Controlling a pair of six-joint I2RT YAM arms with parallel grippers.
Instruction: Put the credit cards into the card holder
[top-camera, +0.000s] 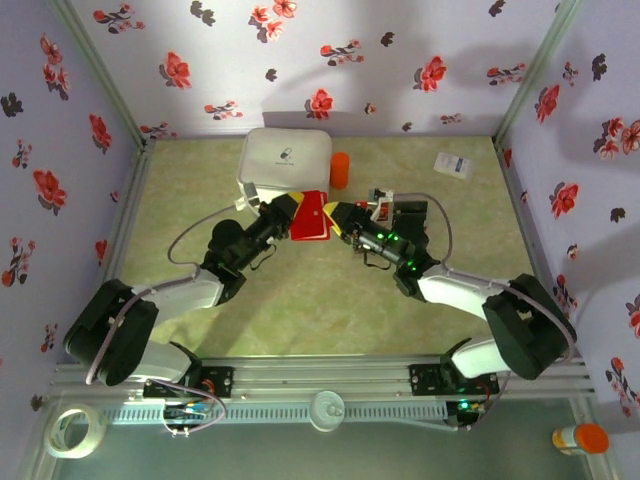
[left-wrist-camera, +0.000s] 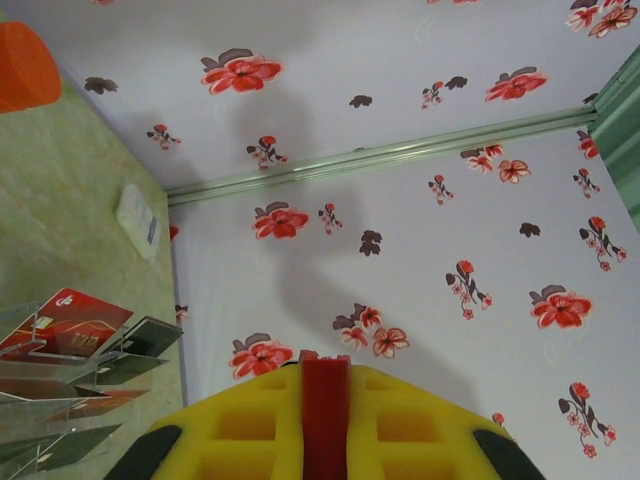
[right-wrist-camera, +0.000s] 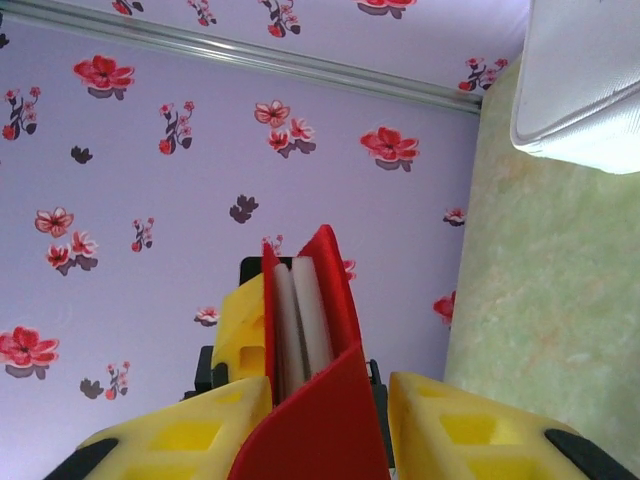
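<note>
A flat bright red folding card holder (top-camera: 311, 215) is held clear of the pale green mottled worktop (top-camera: 300, 320), over its far middle and just in front of a large white rounded box (top-camera: 285, 158). One edge is clamped by the fully closed left gripper (top-camera: 287, 211); in the left wrist view a thin red edge is pinched between its yellow fingers (left-wrist-camera: 250, 425). The opposite side is taken by the right gripper (top-camera: 339, 218), closed part-way. In the right wrist view the red cover fills the gap between its fingers (right-wrist-camera: 450, 430), and the fold is spread so that pale whitish inner leaves are shown. This two-sided hold is judged to steady the card holder and part it so that a slot is offered.

The credit cards (left-wrist-camera: 75, 318), thin red and dark rectangles, are stood tilted in a clear tiered plastic stand (top-camera: 400, 212) just right of the card holder, behind the right gripper. None is gripped. Whether any card already lies inside cannot be told.

An orange cylinder (top-camera: 340, 170) is set just beside the white box, and a small white box with blue print (top-camera: 452, 164) lies near the far right corner. The worktop is enclosed by lilac walls (top-camera: 400, 60) printed with red and dark flowers, joined by aluminium posts.
</note>
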